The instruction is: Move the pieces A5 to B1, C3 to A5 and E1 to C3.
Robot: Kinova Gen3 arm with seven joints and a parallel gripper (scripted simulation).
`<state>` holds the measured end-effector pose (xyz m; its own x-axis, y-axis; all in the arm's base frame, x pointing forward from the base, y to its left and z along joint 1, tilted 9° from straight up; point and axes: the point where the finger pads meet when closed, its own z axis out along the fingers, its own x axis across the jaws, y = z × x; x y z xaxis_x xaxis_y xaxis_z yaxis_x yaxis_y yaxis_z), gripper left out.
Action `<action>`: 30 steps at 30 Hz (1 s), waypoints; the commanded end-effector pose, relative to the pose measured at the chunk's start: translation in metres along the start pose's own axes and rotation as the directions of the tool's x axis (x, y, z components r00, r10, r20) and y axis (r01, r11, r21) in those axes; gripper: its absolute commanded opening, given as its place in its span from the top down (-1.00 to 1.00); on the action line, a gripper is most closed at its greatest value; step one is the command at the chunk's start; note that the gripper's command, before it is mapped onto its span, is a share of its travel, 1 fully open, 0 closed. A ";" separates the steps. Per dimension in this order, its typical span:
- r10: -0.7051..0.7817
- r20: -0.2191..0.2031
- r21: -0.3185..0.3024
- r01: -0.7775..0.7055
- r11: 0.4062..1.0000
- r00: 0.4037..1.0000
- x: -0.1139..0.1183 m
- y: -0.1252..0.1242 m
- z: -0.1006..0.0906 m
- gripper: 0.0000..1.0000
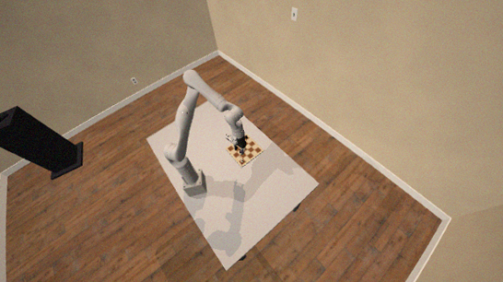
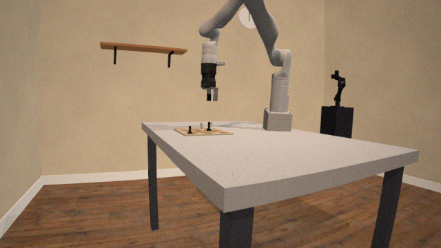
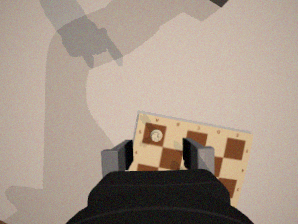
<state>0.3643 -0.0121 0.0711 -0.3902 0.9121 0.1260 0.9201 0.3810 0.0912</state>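
Note:
The chessboard lies on the table. A white piece stands upright on its corner square A5. The white piece on C3 is upright. A black piece stands beside it, on what looks like C4. Another black piece stands at the opposite corner, E1. My gripper is open and empty, pointing down high above the board. In the wrist view the gripper hides C3, C4 and E1.
The robot's base stands on the white table, to one side of the board. A black pedestal with a small arm stands off the table. A wooden shelf hangs on the wall.

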 end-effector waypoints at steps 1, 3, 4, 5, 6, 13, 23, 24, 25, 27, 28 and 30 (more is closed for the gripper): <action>0.008 0.000 -0.004 -0.008 1.000 1.000 -0.001 -0.001 -0.001 -1.00; 0.011 0.000 -0.006 -0.011 1.000 1.000 -0.002 -0.001 -0.001 -1.00; 0.012 0.000 -0.006 -0.012 1.000 1.000 -0.002 -0.002 -0.001 -1.00; 0.012 0.000 -0.006 -0.012 1.000 1.000 -0.002 -0.002 -0.001 -1.00; 0.012 0.000 -0.006 -0.012 1.000 1.000 -0.002 -0.002 -0.001 -1.00; 0.012 0.000 -0.006 -0.012 1.000 1.000 -0.002 -0.002 -0.001 -1.00; 0.010 -0.001 -0.007 -0.010 1.000 1.000 -0.002 0.000 0.028 -1.00; 0.011 -0.001 -0.006 -0.011 1.000 1.000 -0.002 -0.001 0.037 -1.00; 0.012 -0.001 -0.005 -0.012 1.000 1.000 -0.003 -0.001 0.043 -1.00; 0.012 0.000 -0.004 -0.012 1.000 1.000 -0.003 -0.002 0.046 -1.00; 0.012 0.000 -0.004 -0.012 1.000 1.000 -0.003 -0.002 0.046 -1.00; 0.012 0.000 -0.004 -0.012 1.000 1.000 -0.003 -0.002 0.046 -0.45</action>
<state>0.3669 -0.0046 0.0276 -0.3848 0.9137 0.1304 0.9219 0.3738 0.1015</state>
